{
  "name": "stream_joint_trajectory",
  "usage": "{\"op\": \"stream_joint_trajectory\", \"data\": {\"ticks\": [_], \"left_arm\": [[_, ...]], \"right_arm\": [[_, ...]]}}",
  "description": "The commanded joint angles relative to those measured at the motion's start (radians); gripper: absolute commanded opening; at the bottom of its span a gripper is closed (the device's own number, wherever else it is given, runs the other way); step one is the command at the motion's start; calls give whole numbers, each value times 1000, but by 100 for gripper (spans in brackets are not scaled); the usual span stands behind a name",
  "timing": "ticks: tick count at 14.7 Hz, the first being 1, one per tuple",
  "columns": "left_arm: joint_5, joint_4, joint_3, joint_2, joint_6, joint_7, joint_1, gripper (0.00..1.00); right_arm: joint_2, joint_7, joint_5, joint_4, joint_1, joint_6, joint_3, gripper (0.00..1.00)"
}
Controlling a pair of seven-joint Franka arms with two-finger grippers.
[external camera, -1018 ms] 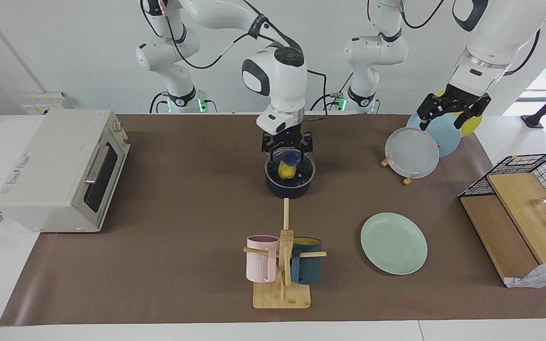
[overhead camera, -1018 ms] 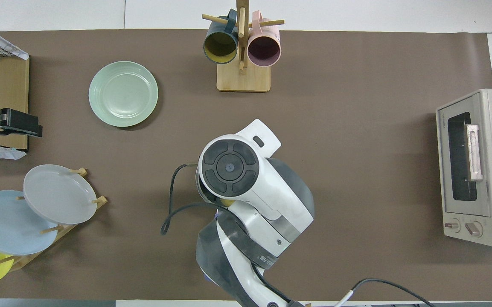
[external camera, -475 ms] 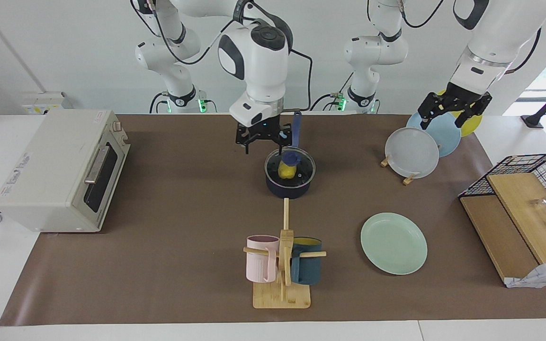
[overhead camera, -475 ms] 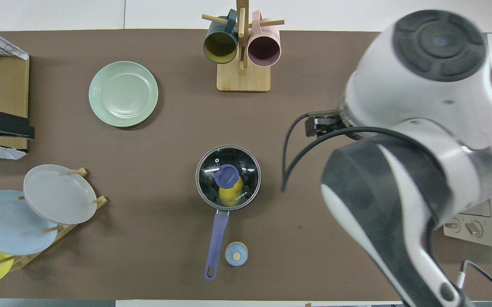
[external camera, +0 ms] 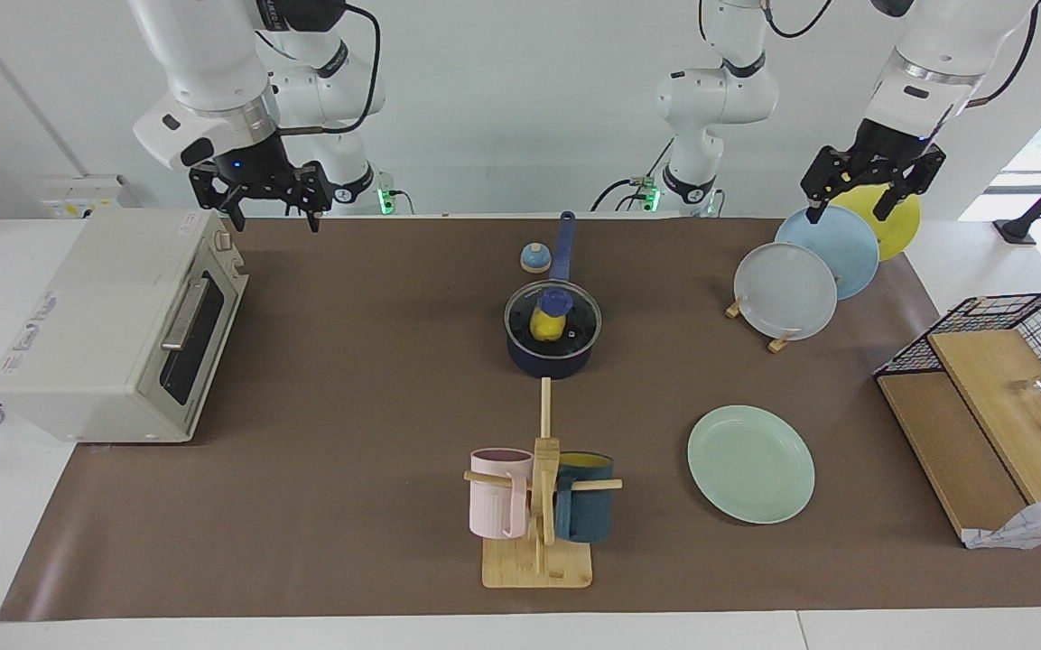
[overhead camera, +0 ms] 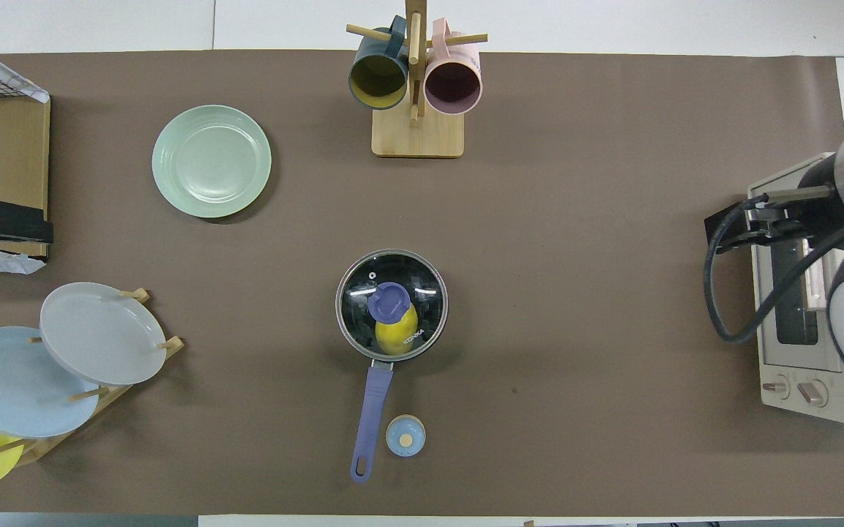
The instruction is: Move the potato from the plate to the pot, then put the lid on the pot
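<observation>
Judging risk: both steps look done to me, so what is left to go wrong is small.
Potato (external camera: 545, 325): sits inside the pot (external camera: 549, 357), visible through the glass, near the middle of the worktop (external camera: 348, 406).
Lid (external camera: 553, 318): rests on the pot's rim, seemingly level; if it is seated slightly off, a nudge could slide it.
Plate (external camera: 750, 463): bare, toward the left arm's end, closer to the worktop's front edge than the pot.
My right claw (external camera: 261, 194): raised over the worktop beside the toaster oven (external camera: 114, 320), fingers spread, holding nothing; dropping here could clip the oven.
My left claw (external camera: 872, 181): up near the plate rack (external camera: 809, 271), fingers apart, empty; a careless descent could topple the upright plates.
Bell (external camera: 534, 258): just beside the pot handle (external camera: 562, 244); a sweep there could jog the pot.
Surface: brown mat on a white worktop.
Room: plain white wall; mug stand (external camera: 538, 506) by the front edge, wire basket (external camera: 1017, 361) at the left arm's end.
</observation>
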State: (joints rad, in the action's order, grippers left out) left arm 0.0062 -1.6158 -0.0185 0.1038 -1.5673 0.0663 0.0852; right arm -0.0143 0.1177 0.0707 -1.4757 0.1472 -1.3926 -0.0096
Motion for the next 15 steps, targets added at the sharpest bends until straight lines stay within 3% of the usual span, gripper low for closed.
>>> {"op": "stream_joint_trajectory", "data": {"ticks": [1,15], "left_arm": [[-8,-35,-6,-4,13,7,-12,100],[-8,-76,5,8,-2,1,-10,100]], "right_arm": [[34,-84,-6,-64,-49,-6,0,100],[13,-96,-84,-34,-69,-13,-43,100]]}}
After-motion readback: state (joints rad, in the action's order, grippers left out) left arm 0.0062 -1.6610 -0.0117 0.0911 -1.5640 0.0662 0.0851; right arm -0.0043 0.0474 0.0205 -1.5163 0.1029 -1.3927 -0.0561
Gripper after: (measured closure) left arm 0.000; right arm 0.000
